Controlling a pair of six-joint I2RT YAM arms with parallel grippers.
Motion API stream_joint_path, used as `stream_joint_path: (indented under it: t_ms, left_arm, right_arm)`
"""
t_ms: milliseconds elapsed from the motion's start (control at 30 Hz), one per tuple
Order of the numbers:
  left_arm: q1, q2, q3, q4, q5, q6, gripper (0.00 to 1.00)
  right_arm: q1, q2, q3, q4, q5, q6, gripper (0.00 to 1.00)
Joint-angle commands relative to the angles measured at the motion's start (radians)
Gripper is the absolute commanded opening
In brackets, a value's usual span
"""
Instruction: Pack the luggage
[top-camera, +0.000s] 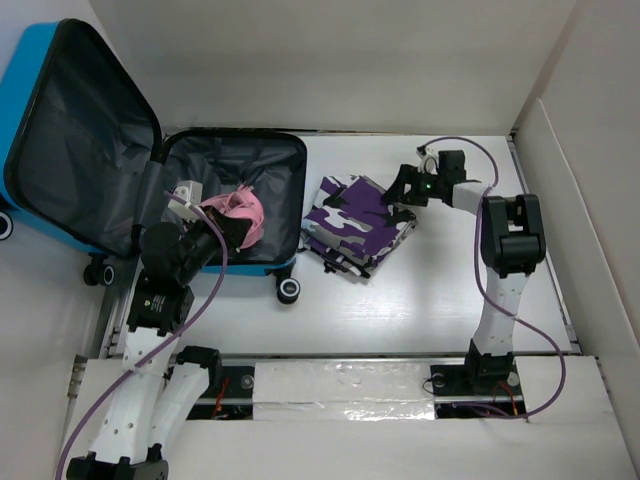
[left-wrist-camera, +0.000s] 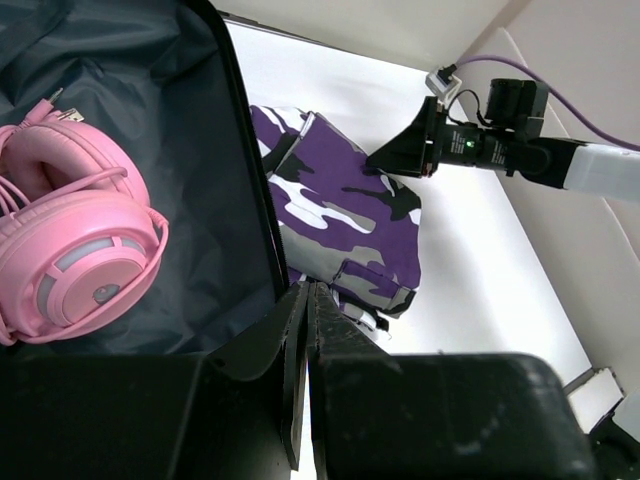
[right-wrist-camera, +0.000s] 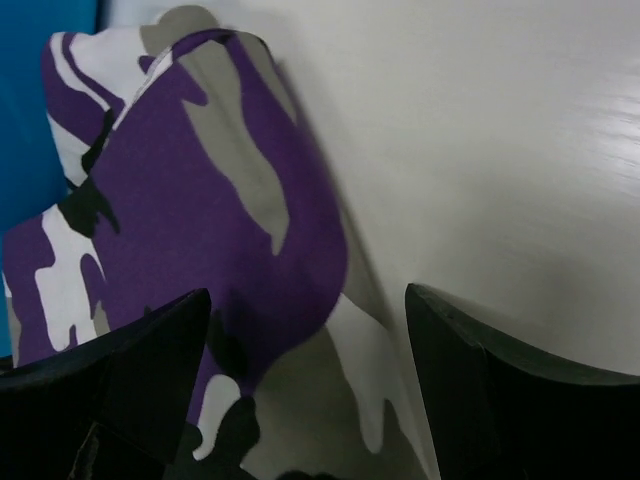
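White table: open luggage holds headphones, R tool over cloth.

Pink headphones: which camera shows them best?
The left wrist view. The pink headphones lie close and large there, both ear cups and cable clear against the luggage lining. The top external view shows them small, partly behind the left gripper. The right wrist view shows none of them, only the camouflage cloth.

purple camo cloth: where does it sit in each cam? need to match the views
Top external: purple camo cloth at centre, just right of the luggage.
Left wrist: centre of frame, right of the luggage rim.
Right wrist: fills the left half.
Shared landmark: the luggage, seen as a blue strip at the cloth's left edge.
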Motion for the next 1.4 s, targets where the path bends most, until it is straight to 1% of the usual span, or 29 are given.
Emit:
stream_joint_path:
  t_ms: [0, 100, 133, 167, 200, 267, 300, 333, 367, 400, 433, 467, 500, 600, 667, 700, 733, 767, 800, 833, 867, 900, 933, 967, 1000, 1067, 1100, 1267, 1367]
  left_arm:
    - [-0.001, -0.009, 0.0, 0.059, 0.021, -0.007, 0.0]
    - [-0.001, -0.009, -0.001, 0.059, 0.024, -0.007, 0.0]
    - [-0.001, -0.011, -0.003, 0.061, 0.027, -0.007, 0.0]
    - [-0.001, -0.013, -0.004, 0.064, 0.031, -0.006, 0.0]
    - [-0.001, -0.016, -0.006, 0.067, 0.04, 0.001, 0.01]
    - [-0.001, -0.017, -0.006, 0.085, 0.063, -0.001, 0.04]
    - [-0.001, -0.011, -0.001, 0.091, 0.085, -0.002, 0.04]
    - [-0.001, 0.001, 0.006, 0.105, 0.094, -0.012, 0.04]
    - [-0.001, 0.01, 0.013, 0.116, 0.109, -0.018, 0.05]
    - [-0.001, 0.023, 0.032, 0.125, 0.135, -0.024, 0.05]
    - [-0.001, 0.035, 0.046, 0.157, 0.152, -0.042, 0.05]
    - [-0.001, 0.07, 0.063, 0.167, 0.165, -0.048, 0.05]
    - [-0.001, 0.092, 0.11, 0.168, 0.172, -0.056, 0.05]
    - [-0.001, 0.147, 0.169, 0.217, 0.175, -0.104, 0.06]
    - [-0.001, 0.193, 0.168, 0.314, 0.206, -0.175, 0.06]
    - [-0.012, 0.216, 0.148, 0.353, 0.24, -0.199, 0.06]
    - [-0.055, 0.239, 0.157, 0.375, 0.207, -0.196, 0.06]
    - [-0.129, 0.303, 0.184, 0.324, 0.117, -0.158, 0.07]
    - [-0.323, 0.389, 0.251, 0.241, -0.071, -0.078, 0.08]
    - [-0.413, 0.389, 0.282, 0.216, -0.135, -0.059, 0.08]
    - [-0.507, 0.474, 0.308, 0.196, -0.221, -0.047, 0.09]
    - [-0.667, 0.513, 0.331, 0.187, -0.416, -0.039, 0.1]
    - [-0.72, 0.547, 0.367, 0.181, -0.476, -0.033, 0.12]
    - [-0.756, 0.61, 0.378, 0.18, -0.516, -0.038, 0.19]
    - [-0.776, 0.635, 0.375, 0.191, -0.551, -0.047, 0.24]
    - [-0.776, 0.69, 0.358, 0.245, -0.535, -0.074, 0.35]
    - [-0.776, 0.71, 0.352, 0.256, -0.533, -0.079, 0.38]
    - [-0.776, 0.829, 0.341, 0.283, -0.533, -0.107, 0.4]
    - [-0.776, 0.857, 0.333, 0.305, -0.564, -0.108, 0.4]
  right_arm:
    - [0.018, 0.028, -0.007, 0.017, -0.062, 0.021, 0.84]
    - [0.028, 0.036, -0.01, 0.023, -0.08, 0.026, 0.71]
    - [0.028, 0.037, -0.01, 0.024, -0.085, 0.03, 0.62]
    - [0.028, 0.034, -0.016, 0.026, -0.086, 0.042, 0.27]
    - [0.028, 0.01, -0.028, 0.076, -0.083, 0.064, 0.16]
    - [-0.009, -0.031, -0.119, 0.173, -0.083, 0.158, 0.04]
    - [-0.026, -0.077, -0.149, 0.27, -0.076, 0.2, 0.02]
    - [-0.064, -0.103, -0.218, 0.32, -0.068, 0.238, 0.0]
    - [-0.086, -0.132, -0.26, 0.374, -0.06, 0.322, 0.0]
    - [-0.107, -0.163, -0.306, 0.487, -0.03, 0.367, 0.0]
    - [-0.129, -0.224, -0.355, 0.538, -0.014, 0.41, 0.0]
    - [-0.165, -0.251, -0.436, 0.608, -0.002, 0.473, 0.0]
    - [-0.181, -0.274, -0.47, 0.624, 0.024, 0.496, 0.0]
    - [-0.205, -0.347, -0.609, 0.687, 0.072, 0.549, 0.0]
    - [-0.205, -0.398, -0.692, 0.73, 0.104, 0.588, 0.0]
    - [-0.205, -0.41, -0.767, 0.789, 0.109, 0.602, 0.0]
    - [-0.205, -0.42, -0.8, 0.814, 0.106, 0.617, 0.03]
    - [-0.205, -0.442, -0.83, 0.845, 0.106, 0.645, 0.23]
    - [-0.205, -0.455, -0.878, 0.894, 0.116, 0.647, 0.6]
    - [-0.215, -0.467, -0.884, 0.885, 0.116, 0.647, 0.6]
    - [-0.224, -0.481, -0.881, 0.855, 0.119, 0.612, 0.8]
    - [-0.224, -0.505, -0.877, 0.771, 0.127, 0.584, 0.87]
    - [-0.236, -0.513, -0.849, 0.723, 0.13, 0.558, 0.92]
    - [-0.236, -0.518, -0.837, 0.674, 0.129, 0.517, 0.94]
    - [-0.236, -0.519, -0.835, 0.646, 0.129, 0.51, 0.94]
    - [-0.236, -0.513, -0.841, 0.649, 0.119, 0.5, 0.94]
    - [-0.236, -0.507, -0.838, 0.634, 0.128, 0.492, 0.94]
    - [-0.216, -0.42, -0.774, 0.597, 0.099, 0.463, 0.94]
    - [-0.195, -0.439, -0.743, 0.531, 0.139, 0.426, 0.94]
